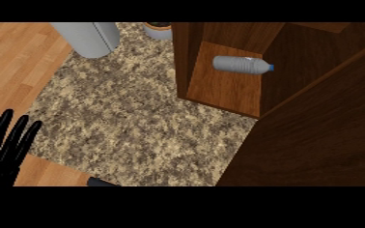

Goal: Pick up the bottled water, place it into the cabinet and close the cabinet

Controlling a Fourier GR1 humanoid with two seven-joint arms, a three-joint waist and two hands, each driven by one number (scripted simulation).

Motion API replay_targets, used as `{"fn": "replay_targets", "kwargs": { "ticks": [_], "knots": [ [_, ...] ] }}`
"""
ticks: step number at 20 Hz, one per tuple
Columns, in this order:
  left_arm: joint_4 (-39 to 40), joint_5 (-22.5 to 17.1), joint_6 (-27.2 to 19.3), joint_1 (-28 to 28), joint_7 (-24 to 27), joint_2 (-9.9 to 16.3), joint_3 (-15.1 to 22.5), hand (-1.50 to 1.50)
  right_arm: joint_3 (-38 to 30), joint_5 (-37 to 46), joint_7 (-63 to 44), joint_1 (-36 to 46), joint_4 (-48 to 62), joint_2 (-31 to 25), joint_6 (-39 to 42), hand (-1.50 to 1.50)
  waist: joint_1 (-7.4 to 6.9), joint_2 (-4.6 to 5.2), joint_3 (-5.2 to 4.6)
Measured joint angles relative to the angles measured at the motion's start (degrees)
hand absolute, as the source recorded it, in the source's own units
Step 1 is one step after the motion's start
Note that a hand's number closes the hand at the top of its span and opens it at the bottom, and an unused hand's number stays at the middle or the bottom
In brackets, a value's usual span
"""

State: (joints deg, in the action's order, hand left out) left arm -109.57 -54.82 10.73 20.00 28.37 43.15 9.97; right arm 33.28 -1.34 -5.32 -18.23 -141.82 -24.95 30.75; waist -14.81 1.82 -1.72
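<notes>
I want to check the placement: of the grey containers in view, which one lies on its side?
The bottled water lies on its side inside the cabinet, blue cap pointing right. The grey cylinder on the counter's far left stands upright.

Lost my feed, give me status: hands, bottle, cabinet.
Left hand open, resting lower left. Right hand unseen. Grey blue-capped plastic water bottle lying inside dark wooden cabinet. Door open.

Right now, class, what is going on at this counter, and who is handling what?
Nothing is being held at this moment. The bottled water lies on its side on the shelf inside the open cabinet, blue cap pointing right. The cabinet door stands open at the right. The left hand rests open at the left edge, fingers up. The right hand is out of view. Closing the door remains.
</notes>
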Motion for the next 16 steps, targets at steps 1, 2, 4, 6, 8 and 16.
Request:
{"fn": "replay_targets", "kwargs": {
  "ticks": [1,2,4,6,8,16],
  "knots": [
    [0.04,-0.13,0.08,-0.08,-0.02,0.08,-0.17,-1.5,0.06,-0.07,-0.41,0.71,0.08,0.05,0.24,1.5,-0.06,0.04,-0.01],
    [0.05,-0.24,0.19,-0.25,-0.02,0.16,-0.35,-1.5,0.07,-0.15,-0.82,1.36,0.11,0.04,0.54,1.5,0.07,0.07,0.0],
    [0.16,-0.52,0.34,-0.35,-0.08,0.23,-0.58,-1.5,0.11,-0.41,-1.44,2.15,0.19,0.09,1.06,1.5,0.19,0.17,-0.03],
    [0.37,-0.77,0.68,-0.2,-0.09,0.36,-0.8,-1.5,0.14,-0.89,-1.76,2.57,0.39,0.31,1.57,1.5,0.04,0.33,-0.05],
    [0.63,-0.86,0.87,-0.23,-0.04,0.45,-1.06,-1.5,0.22,-1.74,-1.96,2.78,0.7,0.57,2.01,1.5,-0.01,0.57,-0.07],
    [1.24,-1.41,2.17,-1.28,0.11,1.13,-2.32,-1.5,0.53,-8.31,-1.17,3.36,3.55,1.92,3.94,1.5,-1.55,1.87,-0.03]
  ]
}}
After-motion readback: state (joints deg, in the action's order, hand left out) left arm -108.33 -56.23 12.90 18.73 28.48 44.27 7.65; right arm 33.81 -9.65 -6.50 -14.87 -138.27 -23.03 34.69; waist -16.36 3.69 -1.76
